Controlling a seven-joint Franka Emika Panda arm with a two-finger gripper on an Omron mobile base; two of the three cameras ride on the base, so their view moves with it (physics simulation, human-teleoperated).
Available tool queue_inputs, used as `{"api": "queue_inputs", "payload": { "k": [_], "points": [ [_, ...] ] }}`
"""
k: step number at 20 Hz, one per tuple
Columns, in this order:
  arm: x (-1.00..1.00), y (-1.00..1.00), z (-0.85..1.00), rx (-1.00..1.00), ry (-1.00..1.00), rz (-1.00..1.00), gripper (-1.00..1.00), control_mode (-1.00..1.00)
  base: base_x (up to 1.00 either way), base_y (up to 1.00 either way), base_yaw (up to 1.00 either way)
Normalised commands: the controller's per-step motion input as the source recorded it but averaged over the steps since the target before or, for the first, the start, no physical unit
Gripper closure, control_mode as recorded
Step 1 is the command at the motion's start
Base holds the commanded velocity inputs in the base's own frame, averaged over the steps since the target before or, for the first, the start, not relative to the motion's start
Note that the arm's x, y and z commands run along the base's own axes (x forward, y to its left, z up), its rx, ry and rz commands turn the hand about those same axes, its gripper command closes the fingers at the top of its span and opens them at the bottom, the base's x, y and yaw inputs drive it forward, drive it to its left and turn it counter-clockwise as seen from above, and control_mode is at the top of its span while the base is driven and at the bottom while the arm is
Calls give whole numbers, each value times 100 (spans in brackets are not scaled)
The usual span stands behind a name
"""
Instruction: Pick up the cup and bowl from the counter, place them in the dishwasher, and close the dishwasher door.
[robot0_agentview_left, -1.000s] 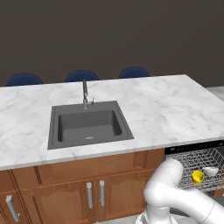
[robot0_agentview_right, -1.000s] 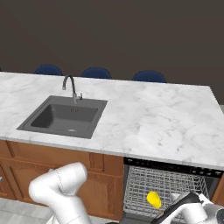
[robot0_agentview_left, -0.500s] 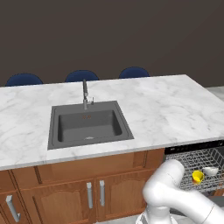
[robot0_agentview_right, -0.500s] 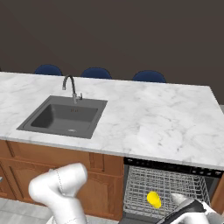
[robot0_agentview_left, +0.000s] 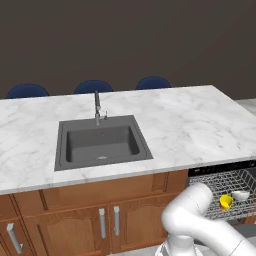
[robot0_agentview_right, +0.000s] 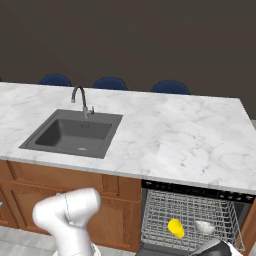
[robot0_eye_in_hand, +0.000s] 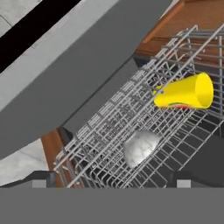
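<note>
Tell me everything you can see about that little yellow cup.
The cup is small, bright yellow and smooth, widening toward its open mouth, with a reddish mark on its side. It looks like plastic. It lies tipped on its side on the grey wire rack inside the open dishwasher, beside the small white-grey bowl, with a gap between them.

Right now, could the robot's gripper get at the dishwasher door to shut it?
Probably yes. In the hand view the open gripper hangs low by the wire rack, with the dishwasher door close alongside and nothing between them. The cup and bowl already lie inside.
</note>
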Motion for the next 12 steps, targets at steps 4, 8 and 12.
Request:
{"api": "queue_inputs", "payload": {
  "k": [4, 8, 12],
  "points": [
    [-41, 21, -18, 0, -6, 0, -100, -100, 0, 0, 0],
    [-38, 19, -21, 0, -6, 0, -100, -100, 0, 0, 0],
    [-37, 12, -27, 0, -6, 0, -100, -100, 0, 0, 0]
  ]
}}
